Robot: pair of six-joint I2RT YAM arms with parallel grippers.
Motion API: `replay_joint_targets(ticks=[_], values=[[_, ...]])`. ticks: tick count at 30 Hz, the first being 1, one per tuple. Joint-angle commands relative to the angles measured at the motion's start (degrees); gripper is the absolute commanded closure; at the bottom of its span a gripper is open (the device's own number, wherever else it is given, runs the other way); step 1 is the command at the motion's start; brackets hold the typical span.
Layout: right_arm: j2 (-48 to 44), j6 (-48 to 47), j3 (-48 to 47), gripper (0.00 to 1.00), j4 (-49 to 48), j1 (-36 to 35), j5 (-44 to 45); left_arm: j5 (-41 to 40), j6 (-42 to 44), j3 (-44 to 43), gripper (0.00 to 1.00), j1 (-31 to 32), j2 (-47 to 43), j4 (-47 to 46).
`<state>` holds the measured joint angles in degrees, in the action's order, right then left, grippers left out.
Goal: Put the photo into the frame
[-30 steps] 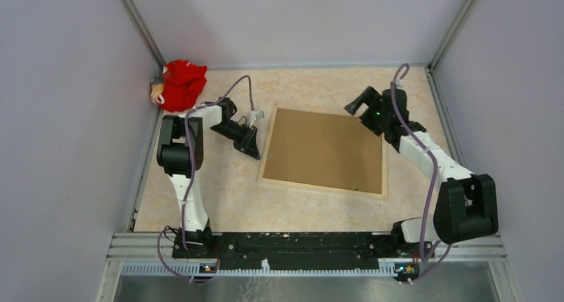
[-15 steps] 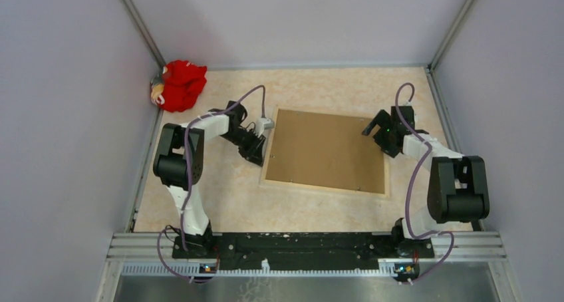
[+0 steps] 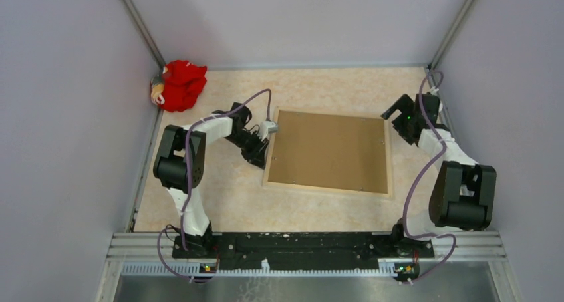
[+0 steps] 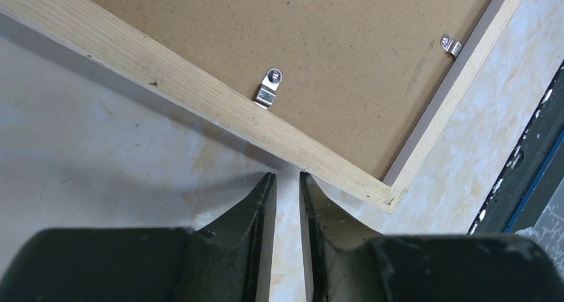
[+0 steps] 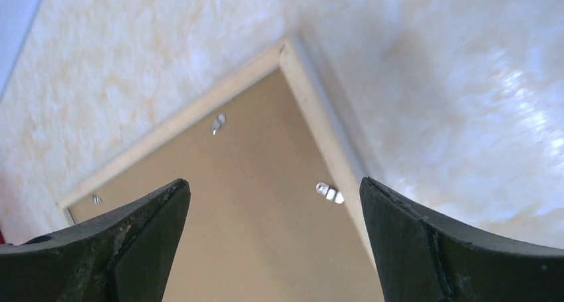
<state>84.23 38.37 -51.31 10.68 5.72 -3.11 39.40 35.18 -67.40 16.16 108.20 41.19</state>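
The frame (image 3: 326,188) lies face down mid-table, its pale wood back up, with the plain brown backing board (image 3: 329,149) set in it. The photo is hidden. My left gripper (image 3: 262,157) is low at the frame's left edge, near its front left corner. In the left wrist view the gripper (image 4: 287,179) is nearly shut with nothing between the fingers, its tips just short of the wood rim (image 4: 199,92). My right gripper (image 3: 392,109) is wide open and empty above the frame's far right corner (image 5: 286,49).
A red cloth toy (image 3: 181,84) lies in the far left corner. Small metal clips (image 4: 268,88) sit along the frame's inner rim, one (image 5: 330,193) near the right gripper. Grey walls close in left, right and back.
The left gripper moved right and toward the front against the frame's left edge, and the frame shifted slightly right. The right gripper first dropped over the frame's right edge, then drew back and right to its far corner.
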Motion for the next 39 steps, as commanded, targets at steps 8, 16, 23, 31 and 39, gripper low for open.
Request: replay_joint_targets(ticks=[8, 16, 23, 31, 39], values=[[12.53, 0.33, -3.53, 0.01, -5.79, 3.91, -3.41, -4.08, 4.44, 0.99, 0.73, 0.80, 2.08, 2.04], [22.01, 1.55, -10.16, 0.01, -6.88, -2.09, -7.57, -2.97, 7.92, 1.30, 0.72, 2.21, 1.73, 4.51], [31.09, 1.97, -24.34, 0.01, -4.74, -12.20, -12.26, -0.18, 10.07, 5.67, 0.68, 12.02, 1.08, 5.43], [39.57, -2.55, -40.57, 0.01, 3.40, -17.82, -13.55, 3.20, 14.21, 5.31, 0.51, 17.90, -0.60, 11.00], [28.39, -8.00, -42.11, 0.01, 6.78, -17.93, -3.67, 2.74, 24.74, -5.06, 0.48, 11.02, -8.21, 28.18]])
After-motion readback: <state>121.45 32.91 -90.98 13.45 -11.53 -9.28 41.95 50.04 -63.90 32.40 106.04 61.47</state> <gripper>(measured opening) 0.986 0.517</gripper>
